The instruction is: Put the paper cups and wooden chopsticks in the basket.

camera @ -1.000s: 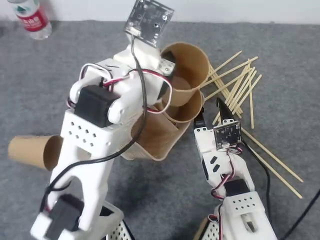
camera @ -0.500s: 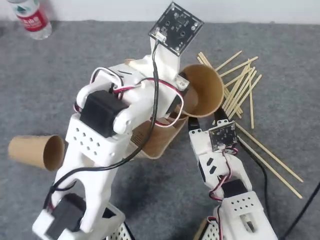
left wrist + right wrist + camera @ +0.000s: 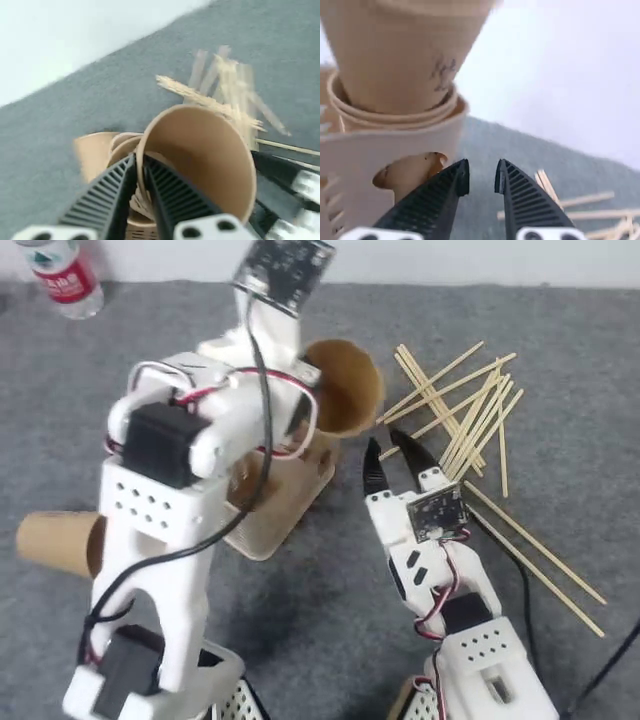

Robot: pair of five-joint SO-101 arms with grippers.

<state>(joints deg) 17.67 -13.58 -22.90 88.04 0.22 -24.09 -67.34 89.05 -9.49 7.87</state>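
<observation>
Now left end effector (image 3: 140,161), pinching rim of brown paper cup (image 3: 345,392), has swung back over tan slatted basket (image 3: 275,525); release likely next. Beside basket, right end effector (image 3: 392,452) slightly parted, empty. Pale wooden chopsticks (image 3: 470,410) remain on grey tabletop (image 3: 570,350).

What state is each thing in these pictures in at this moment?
left hand: shut on the rim of the held cup
held cup: raised, tilted
basket: holds nested cups
other cup: on its side, outside the basket
chopsticks: scattered on the table, outside the basket
right hand: open, empty
</observation>
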